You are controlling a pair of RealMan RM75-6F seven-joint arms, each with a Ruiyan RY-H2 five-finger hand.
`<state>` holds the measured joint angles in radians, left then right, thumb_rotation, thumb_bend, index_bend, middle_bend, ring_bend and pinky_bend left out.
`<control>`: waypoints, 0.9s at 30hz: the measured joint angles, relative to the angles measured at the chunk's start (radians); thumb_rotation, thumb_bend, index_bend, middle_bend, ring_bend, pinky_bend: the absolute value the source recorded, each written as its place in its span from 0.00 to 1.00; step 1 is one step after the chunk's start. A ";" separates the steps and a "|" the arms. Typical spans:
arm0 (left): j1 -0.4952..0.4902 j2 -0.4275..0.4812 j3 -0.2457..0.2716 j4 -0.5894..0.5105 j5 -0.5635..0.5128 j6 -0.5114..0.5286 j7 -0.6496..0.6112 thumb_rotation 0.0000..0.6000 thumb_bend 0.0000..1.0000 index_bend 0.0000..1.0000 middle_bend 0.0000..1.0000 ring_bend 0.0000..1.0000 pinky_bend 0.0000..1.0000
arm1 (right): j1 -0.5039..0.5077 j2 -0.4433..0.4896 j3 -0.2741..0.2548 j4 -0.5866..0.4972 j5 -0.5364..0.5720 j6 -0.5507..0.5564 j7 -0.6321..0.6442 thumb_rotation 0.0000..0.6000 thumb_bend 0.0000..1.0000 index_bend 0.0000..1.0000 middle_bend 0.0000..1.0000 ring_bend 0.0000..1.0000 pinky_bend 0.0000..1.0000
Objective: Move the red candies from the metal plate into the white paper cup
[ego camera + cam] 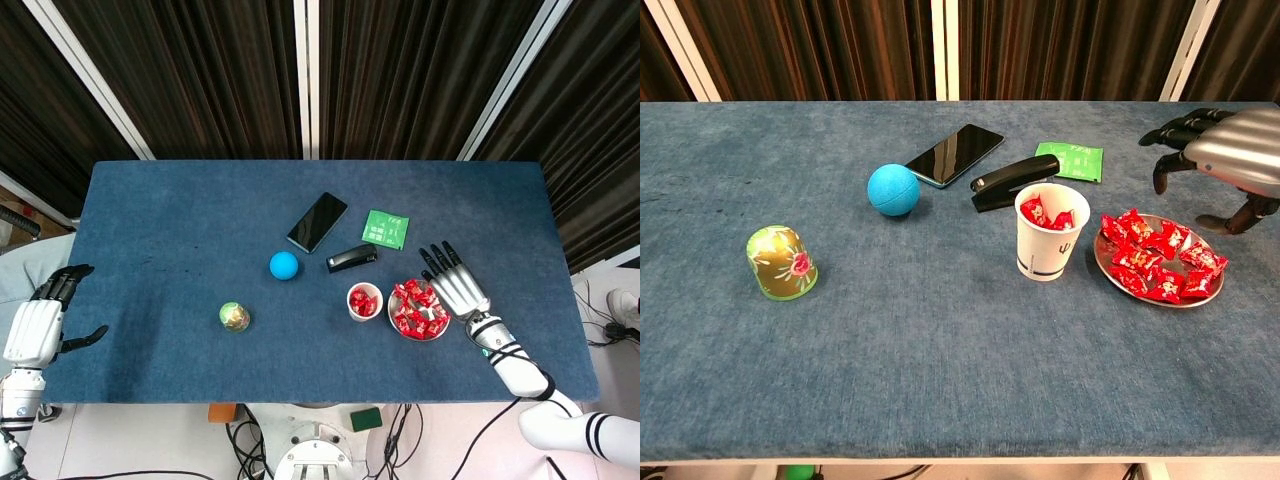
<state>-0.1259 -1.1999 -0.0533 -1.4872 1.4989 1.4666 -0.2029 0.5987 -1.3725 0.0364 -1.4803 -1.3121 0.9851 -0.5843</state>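
Note:
A metal plate [399, 327] [1107, 269] holding several red candies [418, 309] [1160, 256] sits near the table's front right. Just left of it stands the white paper cup [364, 301] [1048, 233] with red candies inside. My right hand [455, 284] [1230, 165] hovers to the right of the plate, fingers spread and holding nothing. My left hand [38, 320] hangs off the table's left edge, fingers apart and empty; the chest view does not show it.
A black stapler [351, 260] [1013, 183] lies just behind the cup. Further back are a black phone [317, 222] [953, 154] and a green packet [385, 229] [1072, 161]. A blue ball [284, 265] [893, 189] and a green-gold dome-shaped object [234, 316] [781, 262] sit to the left.

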 measured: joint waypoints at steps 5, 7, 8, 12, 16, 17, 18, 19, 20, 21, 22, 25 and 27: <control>-0.001 -0.002 -0.001 0.005 0.001 0.000 -0.005 1.00 0.12 0.16 0.14 0.10 0.24 | 0.014 -0.023 -0.002 0.024 0.017 -0.026 -0.021 1.00 0.35 0.38 0.03 0.00 0.00; 0.000 -0.002 -0.001 0.006 0.000 0.001 -0.007 1.00 0.12 0.16 0.14 0.10 0.24 | 0.018 -0.030 -0.002 0.029 0.024 -0.033 -0.030 1.00 0.35 0.39 0.03 0.00 0.00; 0.000 -0.002 -0.001 0.007 -0.001 0.001 -0.008 1.00 0.12 0.16 0.14 0.10 0.24 | 0.019 -0.032 -0.003 0.030 0.026 -0.035 -0.033 1.00 0.35 0.39 0.03 0.00 0.00; 0.001 -0.002 -0.001 0.009 -0.001 0.000 -0.009 1.00 0.12 0.16 0.14 0.10 0.24 | 0.020 -0.037 -0.009 0.036 0.040 -0.045 -0.046 1.00 0.35 0.39 0.03 0.00 0.00; -0.001 -0.004 0.000 0.010 0.000 -0.004 -0.009 1.00 0.12 0.16 0.14 0.10 0.24 | 0.020 -0.037 -0.017 0.042 0.049 -0.051 -0.061 1.00 0.35 0.39 0.03 0.00 0.00; -0.002 -0.005 0.000 0.011 0.000 -0.005 -0.009 1.00 0.12 0.16 0.14 0.10 0.24 | 0.020 -0.038 -0.018 0.043 0.051 -0.050 -0.062 1.00 0.35 0.39 0.03 0.00 0.00; -0.003 -0.005 0.001 0.011 0.001 -0.005 -0.009 1.00 0.12 0.16 0.14 0.10 0.24 | 0.020 -0.040 -0.018 0.045 0.052 -0.049 -0.062 1.00 0.34 0.39 0.03 0.00 0.00; -0.003 -0.006 0.001 0.011 0.001 -0.005 -0.009 1.00 0.12 0.16 0.14 0.10 0.24 | 0.020 -0.041 -0.018 0.046 0.052 -0.049 -0.062 1.00 0.33 0.39 0.02 0.00 0.00; -0.003 -0.006 0.001 0.011 0.001 -0.005 -0.009 1.00 0.12 0.16 0.14 0.10 0.24 | 0.021 -0.042 -0.017 0.047 0.051 -0.049 -0.062 1.00 0.33 0.39 0.03 0.00 0.00; -0.003 -0.006 0.000 0.011 0.000 -0.005 -0.009 1.00 0.12 0.16 0.14 0.10 0.24 | 0.022 -0.044 -0.016 0.049 0.051 -0.049 -0.062 1.00 0.32 0.39 0.03 0.00 0.00; -0.003 -0.006 0.000 0.012 0.000 -0.005 -0.009 1.00 0.12 0.16 0.14 0.10 0.24 | 0.024 -0.046 -0.016 0.051 0.050 -0.049 -0.061 1.00 0.32 0.39 0.03 0.00 0.00; -0.002 -0.005 -0.001 0.012 -0.001 -0.005 -0.010 1.00 0.12 0.16 0.14 0.10 0.24 | 0.029 -0.052 -0.014 0.058 0.049 -0.051 -0.062 1.00 0.31 0.39 0.03 0.00 0.00; -0.002 -0.005 -0.001 0.012 -0.002 -0.006 -0.010 1.00 0.12 0.16 0.14 0.10 0.24 | 0.032 -0.058 -0.014 0.063 0.049 -0.055 -0.063 1.00 0.31 0.39 0.03 0.00 0.00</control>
<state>-0.1283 -1.2046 -0.0541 -1.4755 1.4968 1.4608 -0.2125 0.6312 -1.4302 0.0224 -1.4176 -1.2631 0.9305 -0.6471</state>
